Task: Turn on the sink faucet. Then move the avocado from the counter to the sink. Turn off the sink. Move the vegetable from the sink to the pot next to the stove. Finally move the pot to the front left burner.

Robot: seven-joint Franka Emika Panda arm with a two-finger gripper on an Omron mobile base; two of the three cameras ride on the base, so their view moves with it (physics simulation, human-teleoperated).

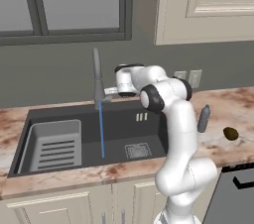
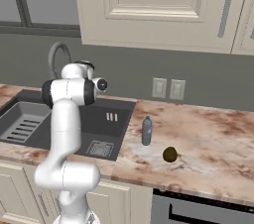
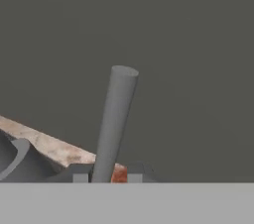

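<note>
Hand (image 3: 107, 174) hidden behind arm at faucet (image 1: 97, 80)

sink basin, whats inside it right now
In the sink: a slotted tray at its left, a square drain grate, and a thin blue water stream falling from the faucet. The avocado sits on the counter. The arm covers the basin's right edge.

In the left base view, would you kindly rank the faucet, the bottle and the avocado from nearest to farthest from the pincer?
1. Faucet: right at the pincer, behind the sink.
2. Bottle: upright on the counter, right of the sink.
3. Avocado: farther right on the counter.
</note>
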